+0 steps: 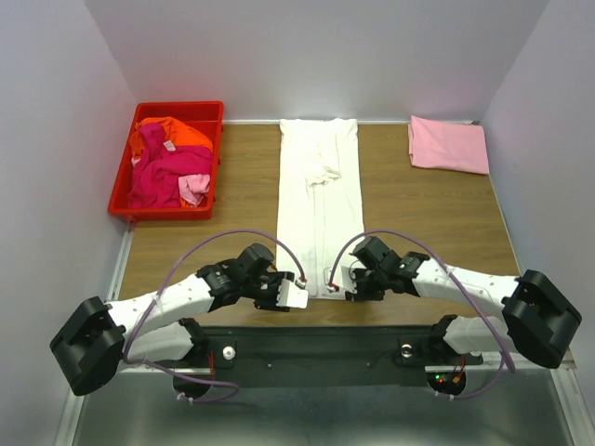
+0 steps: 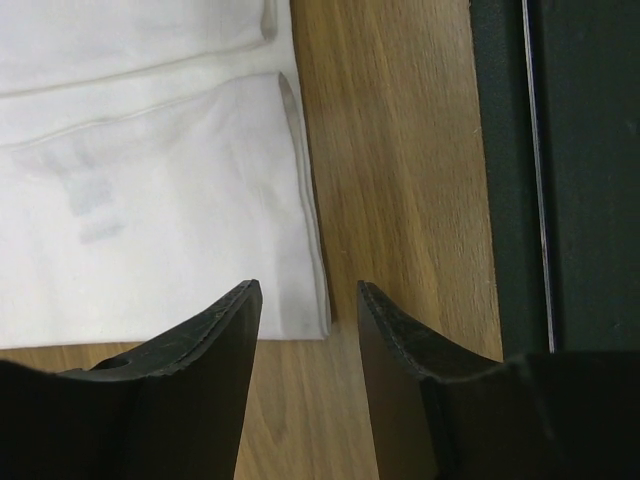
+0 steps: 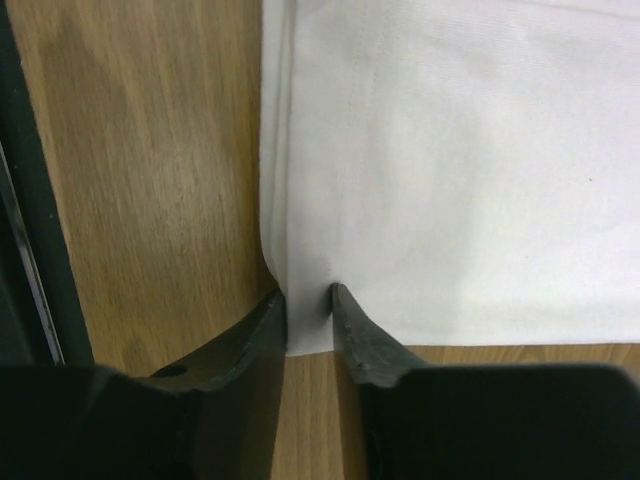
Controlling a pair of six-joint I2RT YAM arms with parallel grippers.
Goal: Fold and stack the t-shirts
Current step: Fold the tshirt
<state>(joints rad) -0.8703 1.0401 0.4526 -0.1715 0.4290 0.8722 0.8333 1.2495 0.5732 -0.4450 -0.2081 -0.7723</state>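
White cotton t-shirt (image 1: 318,204) lies folded lengthwise into a narrow strip down the middle of the wooden table (image 1: 418,223); pale pink folded t-shirt (image 1: 448,144) sits at the far right corner, crumpled orange and magenta t-shirts (image 1: 172,163) are in the red plastic bin (image 1: 119,190) far left, so roughly one done, one mid-fold, rest not started. Left hand (image 2: 308,290) about half open, holding nothing, strip's near left corner just ahead of its tips; right hand (image 3: 308,292) at a slim gap with the near right corner between its tips, can't tell if clamped.
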